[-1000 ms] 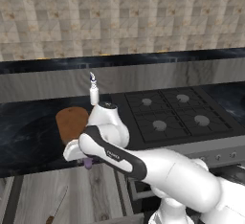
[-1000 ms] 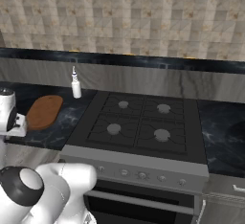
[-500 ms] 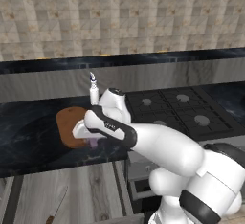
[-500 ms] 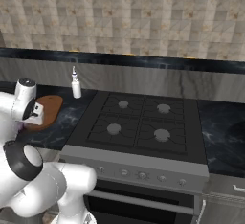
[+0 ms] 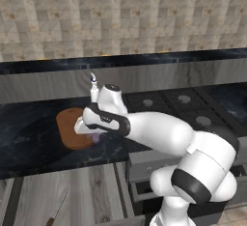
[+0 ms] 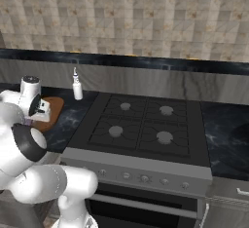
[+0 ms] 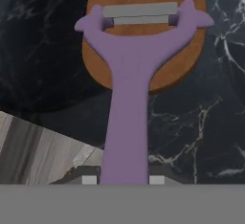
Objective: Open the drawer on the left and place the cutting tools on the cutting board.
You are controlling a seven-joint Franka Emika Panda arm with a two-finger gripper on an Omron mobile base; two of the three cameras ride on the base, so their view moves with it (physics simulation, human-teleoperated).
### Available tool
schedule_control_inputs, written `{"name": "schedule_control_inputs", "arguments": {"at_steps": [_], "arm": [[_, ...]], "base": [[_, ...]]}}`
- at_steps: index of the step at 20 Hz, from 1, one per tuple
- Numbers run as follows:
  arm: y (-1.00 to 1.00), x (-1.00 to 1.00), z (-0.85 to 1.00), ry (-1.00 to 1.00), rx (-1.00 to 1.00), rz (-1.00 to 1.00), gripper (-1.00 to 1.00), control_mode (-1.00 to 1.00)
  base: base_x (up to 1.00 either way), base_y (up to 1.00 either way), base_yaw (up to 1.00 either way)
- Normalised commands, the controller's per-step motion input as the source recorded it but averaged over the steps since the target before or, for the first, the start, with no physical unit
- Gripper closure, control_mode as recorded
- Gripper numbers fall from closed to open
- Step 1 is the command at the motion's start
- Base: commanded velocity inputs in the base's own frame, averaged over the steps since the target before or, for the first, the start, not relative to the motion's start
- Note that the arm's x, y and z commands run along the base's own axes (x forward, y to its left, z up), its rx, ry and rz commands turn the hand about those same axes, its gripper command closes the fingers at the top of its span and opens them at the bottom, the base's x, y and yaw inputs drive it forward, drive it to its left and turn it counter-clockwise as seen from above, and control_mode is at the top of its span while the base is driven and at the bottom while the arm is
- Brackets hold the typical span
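Since a second ago the arm swung from the desk's front edge out over the cutting board [image 5: 71, 127]; half a second ago it was nearly there, now the hand sits above the board's near end.

Gripper [image 7: 119, 180] is clenched on the handle of the purple Y-shaped peeler [image 7: 128, 98], fingertips [image 7: 89, 180] flanking the stem at 6 o'clock in the hand view. Peeler head with its silver blade overlaps the board at 12 o'clock; stem hangs over dark marble desk [image 7: 201, 122]. In the left base view a sliver of purple shows under the hand.

Drawer [image 5: 72, 196] is open at 7 o'clock in the left base view, pale wood inside, with a slim dark tool [image 5: 57, 209] lying in it, likely the knife, too small to confirm.

Nearby: white bottle [image 6: 77, 86] upright just behind the board, hob [image 6: 141, 124] at 3 o'clock of it. Nothing sits between peeler and board.
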Motion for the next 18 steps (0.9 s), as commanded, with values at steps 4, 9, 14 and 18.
{"name": "schedule_control_inputs", "arguments": {"at_steps": [4, 9, 14, 18], "arm": [[0.18, 0.08, 0.00, -0.05, -0.29, 0.00, 1.00, -1.00], [0.04, 0.18, 0.00, -0.01, -0.10, 0.00, 1.00, -1.00], [0.00, 0.57, 0.00, 0.00, 0.00, 0.00, 1.00, -1.00], [0.00, 0.57, -0.01, 0.00, 0.00, 0.00, 1.00, -1.00]], "base": [[0.00, 0.00, 0.00], [0.00, 0.00, 0.00], [0.00, 0.00, 0.00], [0.00, 0.00, 0.00]]}}
